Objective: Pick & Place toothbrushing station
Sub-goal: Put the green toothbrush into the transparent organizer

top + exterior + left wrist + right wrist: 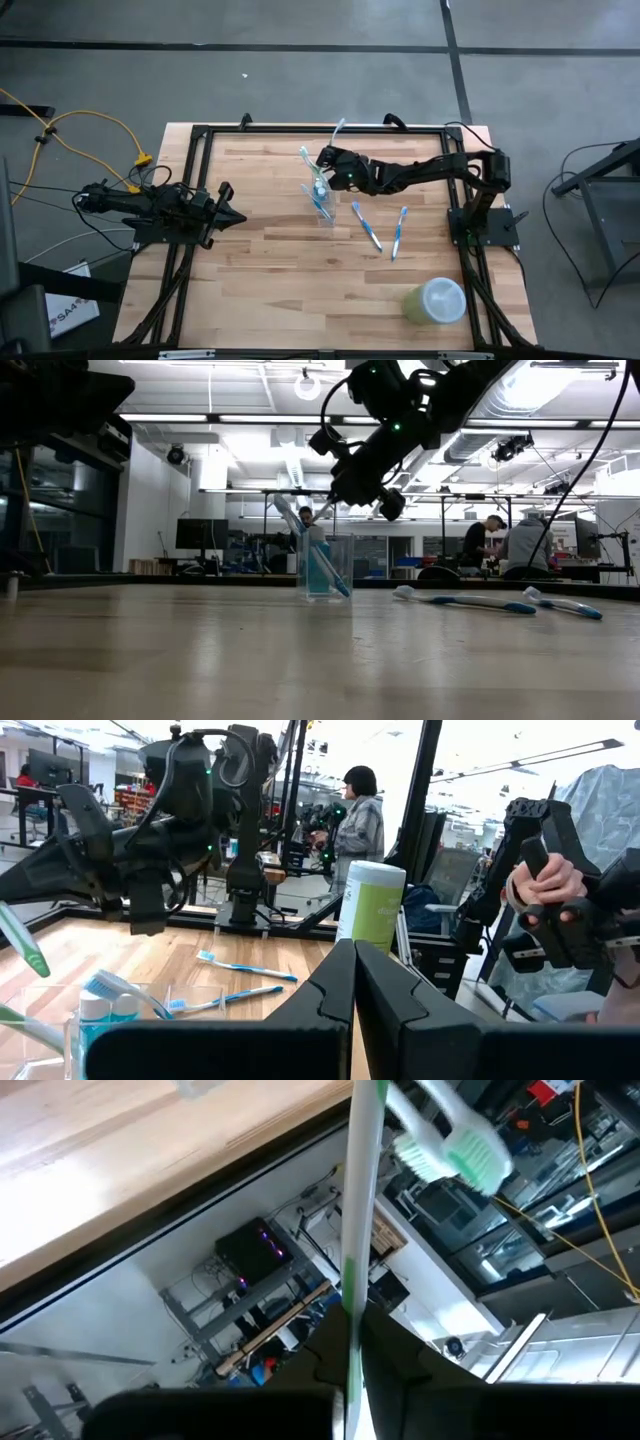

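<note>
I read this as partway through. The cup (320, 196) stands upright on the surface (260, 270) just above the centre of the high view, and it already holds a blue brush (325, 570) leaning inside it, plus what looks like a small tube, though I cannot make that out clearly. My right gripper (327, 157) sits just above the cup in the high view, its jaws pinching a green brush (356, 1240); the right wrist view shows the handle running straight out between the fingers and off the top of the picture. In the low view that gripper hangs over the cup, and the green brush slants down to the rim, so I judge this one is going in or nearly in. Two blue-and-white brushes (367, 226) and (398, 233) lie flat on the surface, right of the cup and well apart from it, so at least those two are left. The pale green container (437, 301) stands at the lower right, untouched. My left gripper (228, 213) waits at the left of the surface, jaws pressed together and holding nothing. A person shows in the room beyond.
</note>
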`<state>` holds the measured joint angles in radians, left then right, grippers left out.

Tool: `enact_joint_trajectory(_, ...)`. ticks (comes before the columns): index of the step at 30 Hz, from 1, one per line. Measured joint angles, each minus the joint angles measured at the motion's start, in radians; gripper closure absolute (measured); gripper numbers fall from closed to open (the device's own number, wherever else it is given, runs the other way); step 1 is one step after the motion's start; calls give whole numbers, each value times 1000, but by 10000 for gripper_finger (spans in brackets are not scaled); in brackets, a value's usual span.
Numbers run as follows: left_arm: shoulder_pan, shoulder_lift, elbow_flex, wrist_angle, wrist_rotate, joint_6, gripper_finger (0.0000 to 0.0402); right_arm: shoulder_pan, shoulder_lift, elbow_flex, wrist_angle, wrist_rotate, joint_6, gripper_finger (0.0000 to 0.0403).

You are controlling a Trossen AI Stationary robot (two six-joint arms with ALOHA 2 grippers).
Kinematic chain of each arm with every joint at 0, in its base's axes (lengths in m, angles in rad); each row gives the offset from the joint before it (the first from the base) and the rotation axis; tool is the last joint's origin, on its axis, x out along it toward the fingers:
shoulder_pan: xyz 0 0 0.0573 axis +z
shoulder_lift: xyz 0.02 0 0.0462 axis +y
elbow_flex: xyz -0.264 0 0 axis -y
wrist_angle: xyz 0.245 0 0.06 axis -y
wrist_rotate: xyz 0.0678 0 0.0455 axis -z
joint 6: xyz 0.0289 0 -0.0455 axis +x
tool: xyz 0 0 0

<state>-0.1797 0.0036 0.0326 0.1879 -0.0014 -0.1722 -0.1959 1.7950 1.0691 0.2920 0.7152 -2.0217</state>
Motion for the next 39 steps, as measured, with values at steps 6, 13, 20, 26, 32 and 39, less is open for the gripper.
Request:
enact_joint_trajectory(6,0,0,0,0,0,0,399,-4,0,0,-3,-24,-7,399)
enact_joint_trajectory(13,0,0,0,0,0,0,399,-3,8,0,-3,-14,-25,399)
enact_joint_trajectory(20,0,0,0,0,0,0,399,7,8,0,36,5,-28,399)
enact_joint_trajectory(26,0,0,0,0,0,0,399,1,8,0,34,11,-28,399)
enact_joint_trajectory(32,0,0,0,0,0,0,399,-11,9,0,-3,9,-27,399)
enact_joint_trajectory(39,0,0,0,0,0,0,399,-10,9,0,-10,2,-20,399)
